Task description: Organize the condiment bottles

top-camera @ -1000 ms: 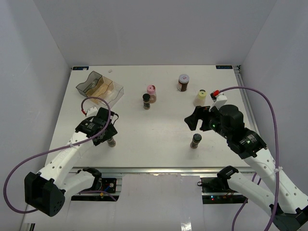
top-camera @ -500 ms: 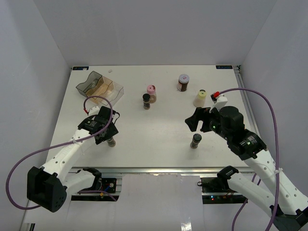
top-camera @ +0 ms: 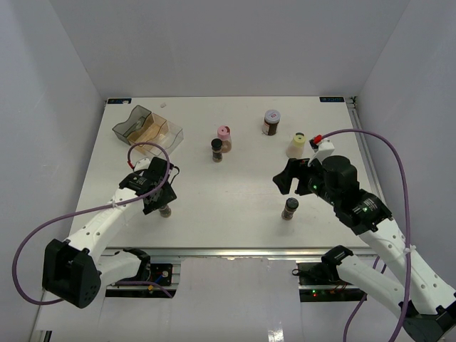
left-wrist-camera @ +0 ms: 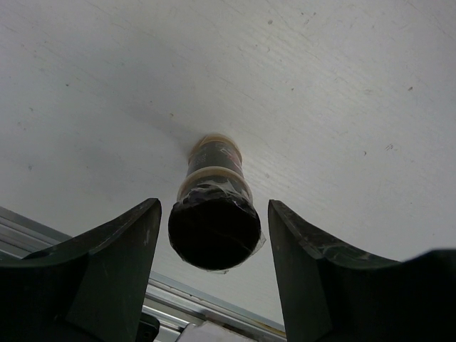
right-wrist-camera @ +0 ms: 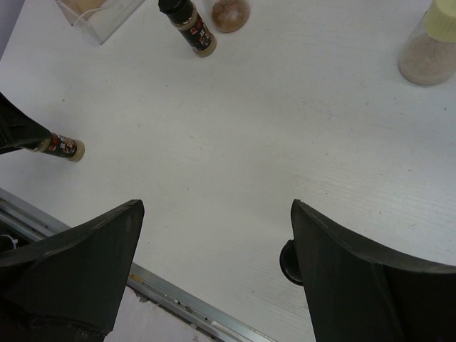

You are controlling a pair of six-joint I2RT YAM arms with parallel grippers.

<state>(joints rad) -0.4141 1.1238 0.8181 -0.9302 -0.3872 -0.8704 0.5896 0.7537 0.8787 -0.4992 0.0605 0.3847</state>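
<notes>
My left fingers (left-wrist-camera: pixel 107 271), pointed steeply down at the lower left of the table (top-camera: pixel 235 192), straddle an upright black-capped jar (left-wrist-camera: pixel 214 228). A sliver of gap shows on either side: spread, not yet pinching, set for a grasp. The pink-capped jar (top-camera: pixel 224 134) and others stand scattered upper centre and right. My right fingers (right-wrist-camera: pixel 78 271) hover spread wide and empty, forearm angled inward, near a second dark jar (top-camera: pixel 290 208).

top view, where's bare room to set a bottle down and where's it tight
Biggest free patch: table centre, between the left black-capped jar and the right black-capped jar. Also the far strip between clear bin and grey-lidded jar. Crowded at back right, around the pale yellow jar and right gripper.
</notes>
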